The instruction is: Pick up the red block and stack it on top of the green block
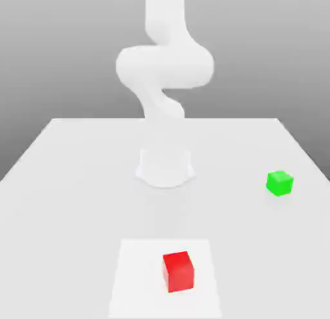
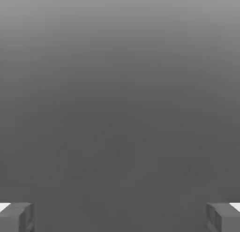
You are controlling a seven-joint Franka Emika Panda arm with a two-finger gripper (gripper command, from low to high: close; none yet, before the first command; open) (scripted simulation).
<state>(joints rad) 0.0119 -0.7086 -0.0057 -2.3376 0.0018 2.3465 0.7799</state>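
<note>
Above the tabletop (image 1: pixel 77 182) my arm (image 1: pixel 164 66) rears folded, hand (image 2: pixel 120 217) spread wide, gripping nothing; red block (image 1: pixel 178 270) and green block (image 1: pixel 279 182) well apart.

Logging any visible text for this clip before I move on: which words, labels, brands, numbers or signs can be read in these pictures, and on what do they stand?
None: no text, number, brand or sign stands anywhere.
red block: plain matte faces, no marking.
green block: plain faces, no marking.
table: bare white, with a paler unmarked square under the red block.
arm: plain white, no logo.
gripper: grey fingertips, unmarked.
</note>
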